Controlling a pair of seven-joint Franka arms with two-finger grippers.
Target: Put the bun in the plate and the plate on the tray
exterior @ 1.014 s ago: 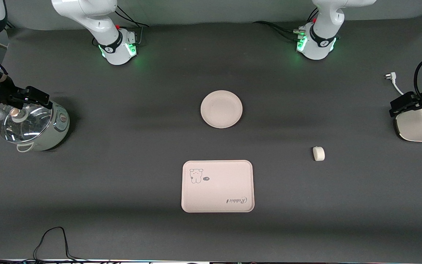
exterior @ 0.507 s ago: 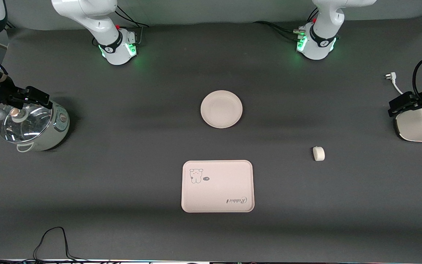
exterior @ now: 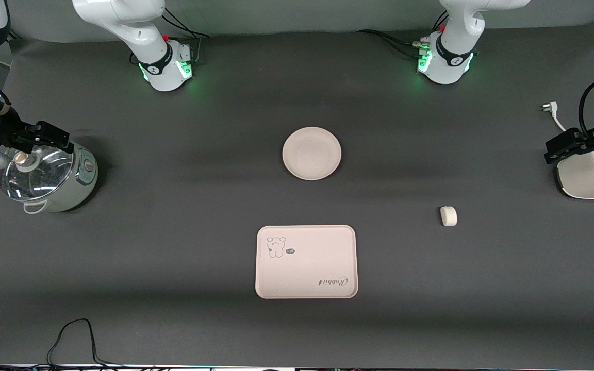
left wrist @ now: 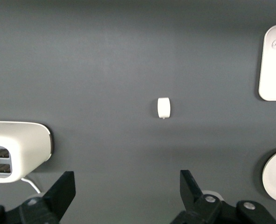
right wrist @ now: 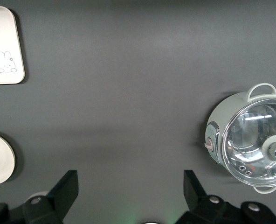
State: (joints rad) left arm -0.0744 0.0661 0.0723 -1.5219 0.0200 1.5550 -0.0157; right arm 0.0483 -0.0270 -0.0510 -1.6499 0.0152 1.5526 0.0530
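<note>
The bun [exterior: 448, 216] lies on the dark table toward the left arm's end, nearer the front camera than the plate [exterior: 311, 153]. The plate is empty and sits mid-table. The tray [exterior: 306, 261] with its bear drawing lies nearer the camera than the plate and is empty. My left gripper [exterior: 565, 147] is open and empty over the toaster's edge. In the left wrist view the gripper [left wrist: 127, 186] shows the bun [left wrist: 163, 108] ahead, with the tray [left wrist: 274, 70] and plate [left wrist: 275, 176] at the edge. My right gripper [exterior: 44, 135] is open and empty over the cooker, as the right wrist view [right wrist: 130, 186] shows.
A glass-lidded electric cooker [exterior: 49, 178] stands at the right arm's end. A white toaster [exterior: 588, 178] stands at the left arm's end, with a white plug [exterior: 548, 107] beside it. A black cable [exterior: 75, 335] lies near the table's front edge.
My left gripper has shifted slightly toward the middle of the table. The right arm, bun, plate and tray have not moved.
</note>
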